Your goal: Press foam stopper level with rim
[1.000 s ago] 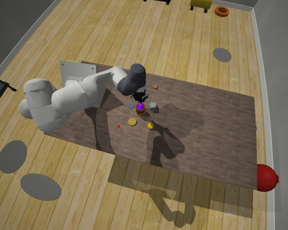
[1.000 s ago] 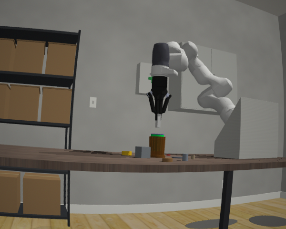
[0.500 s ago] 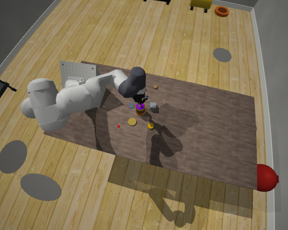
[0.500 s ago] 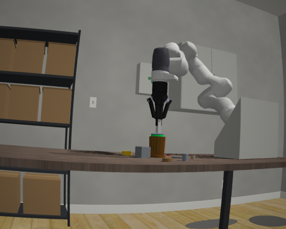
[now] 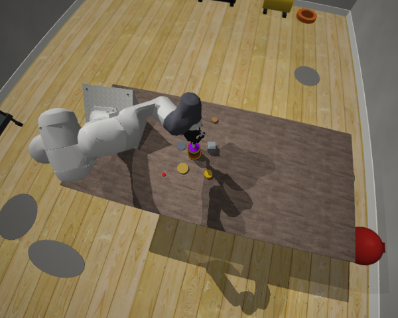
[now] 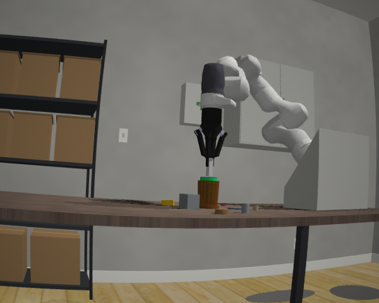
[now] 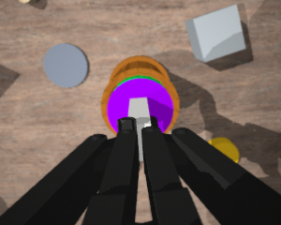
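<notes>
A brown ribbed jar (image 6: 208,194) stands upright on the wooden table. A purple foam stopper with a green band sits in its mouth, and its top stands slightly above the rim (image 6: 208,178). My gripper (image 6: 209,170) is shut on a pale grey bar between the fingers. It points straight down over the middle of the stopper, with the bar's lower end at or just above the stopper's top. In the wrist view the gripper (image 7: 139,123) covers the near part of the stopper. In the overhead view the jar (image 5: 194,154) shows just below my wrist.
A grey cube (image 5: 211,148) stands close to the right of the jar. A grey disc (image 5: 181,146) lies close to its left. A yellow disc (image 5: 182,167), a small yellow piece (image 5: 207,173) and a red dot (image 5: 164,174) lie in front. A tan disc (image 5: 214,119) lies behind.
</notes>
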Available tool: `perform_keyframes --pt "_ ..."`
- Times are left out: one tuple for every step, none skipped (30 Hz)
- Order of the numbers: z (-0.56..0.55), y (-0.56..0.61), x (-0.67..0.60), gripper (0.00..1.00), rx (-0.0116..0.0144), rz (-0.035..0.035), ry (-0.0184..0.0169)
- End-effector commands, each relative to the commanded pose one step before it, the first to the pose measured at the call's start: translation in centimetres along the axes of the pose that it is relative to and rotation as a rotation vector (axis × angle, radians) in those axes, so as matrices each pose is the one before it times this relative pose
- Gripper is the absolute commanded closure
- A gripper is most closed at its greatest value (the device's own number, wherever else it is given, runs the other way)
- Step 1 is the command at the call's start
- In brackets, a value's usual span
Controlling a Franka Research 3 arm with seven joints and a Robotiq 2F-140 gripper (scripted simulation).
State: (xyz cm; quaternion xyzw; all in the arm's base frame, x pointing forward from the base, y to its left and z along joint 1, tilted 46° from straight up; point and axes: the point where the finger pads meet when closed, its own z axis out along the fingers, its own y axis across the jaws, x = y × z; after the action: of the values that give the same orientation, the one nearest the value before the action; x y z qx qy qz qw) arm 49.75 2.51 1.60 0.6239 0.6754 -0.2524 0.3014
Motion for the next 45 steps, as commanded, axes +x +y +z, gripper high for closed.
perform_keyframes --pt "0.193 0.052 -0.071 1.00 -0.00146 0.00575 -0.00028" --pt "0.016 -0.002 -0.002 1.00 0.00000 0.00000 0.00000" --pt "0.017 -0.002 -0.002 1.00 0.00000 0.00000 0.00000" --pt "0.019 -0.002 -0.002 1.00 0.00000 0.00000 0.00000" --pt "0.021 -0.002 -0.002 1.00 0.00000 0.00000 0.00000" --pt "0.000 0.000 0.000 1.00 0.00000 0.00000 0.00000" --pt "0.000 0.000 0.000 1.00 0.00000 0.00000 0.00000" --pt "0.023 -0.002 -0.002 1.00 0.00000 0.00000 0.00000" --pt "0.025 -0.003 -0.002 1.00 0.00000 0.00000 0.00000" --pt "0.027 -0.003 -0.003 1.00 0.00000 0.00000 0.00000" --pt "0.029 -0.003 -0.003 1.00 0.00000 0.00000 0.00000" --pt "0.031 -0.003 -0.003 1.00 0.00000 0.00000 0.00000" --pt "0.033 -0.004 -0.003 1.00 0.00000 0.00000 0.00000" --pt "0.034 -0.004 -0.003 1.00 0.00000 0.00000 0.00000" --pt "0.036 -0.004 -0.003 1.00 0.00000 0.00000 0.00000" --pt "0.038 -0.004 -0.004 1.00 0.00000 0.00000 0.00000" --pt "0.040 -0.004 -0.004 1.00 0.00000 0.00000 0.00000" --pt "0.042 -0.004 -0.004 1.00 0.00000 0.00000 0.00000" --pt "0.044 -0.004 -0.004 1.00 0.00000 0.00000 0.00000" --pt "0.045 -0.005 -0.004 1.00 0.00000 0.00000 0.00000" --pt "0.047 -0.005 -0.005 1.00 0.00000 0.00000 0.00000" --pt "0.048 -0.005 -0.005 1.00 0.00000 0.00000 0.00000" --pt "0.000 0.000 0.000 1.00 0.00000 0.00000 0.00000" --pt "0.000 0.000 0.000 1.00 0.00000 0.00000 0.00000" --pt "0.050 -0.005 -0.005 1.00 0.00000 0.00000 0.00000" --pt "0.051 -0.006 -0.005 1.00 0.00000 0.00000 0.00000" --pt "0.052 -0.006 -0.005 1.00 0.00000 0.00000 0.00000" --pt "0.054 -0.006 -0.005 1.00 0.00000 0.00000 0.00000" --pt "0.055 -0.006 -0.005 1.00 0.00000 0.00000 0.00000" --pt "0.056 -0.006 -0.005 1.00 0.00000 0.00000 0.00000" --pt "0.057 -0.006 -0.006 1.00 0.00000 0.00000 0.00000" --pt "0.058 -0.006 -0.006 1.00 0.00000 0.00000 0.00000" --pt "0.059 -0.006 -0.006 1.00 0.00000 0.00000 0.00000" --pt "0.059 -0.006 -0.006 1.00 0.00000 0.00000 0.00000" --pt "0.060 -0.007 -0.006 1.00 0.00000 0.00000 0.00000" --pt "0.060 -0.007 -0.006 1.00 0.00000 0.00000 0.00000" --pt "0.061 -0.006 -0.006 1.00 0.00000 0.00000 0.00000" --pt "0.061 -0.006 -0.006 1.00 0.00000 0.00000 0.00000" --pt "0.061 -0.006 -0.006 1.00 0.00000 0.00000 0.00000" --pt "0.000 0.000 0.000 1.00 0.00000 0.00000 0.00000" --pt "0.000 0.000 0.000 1.00 0.00000 0.00000 0.00000" --pt "0.062 -0.006 -0.006 1.00 0.00000 0.00000 0.00000" --pt "0.062 -0.007 -0.006 1.00 0.00000 0.00000 0.00000" --pt "0.061 -0.007 -0.006 1.00 0.00000 0.00000 0.00000" --pt "0.061 -0.007 -0.006 1.00 0.00000 0.00000 0.00000"
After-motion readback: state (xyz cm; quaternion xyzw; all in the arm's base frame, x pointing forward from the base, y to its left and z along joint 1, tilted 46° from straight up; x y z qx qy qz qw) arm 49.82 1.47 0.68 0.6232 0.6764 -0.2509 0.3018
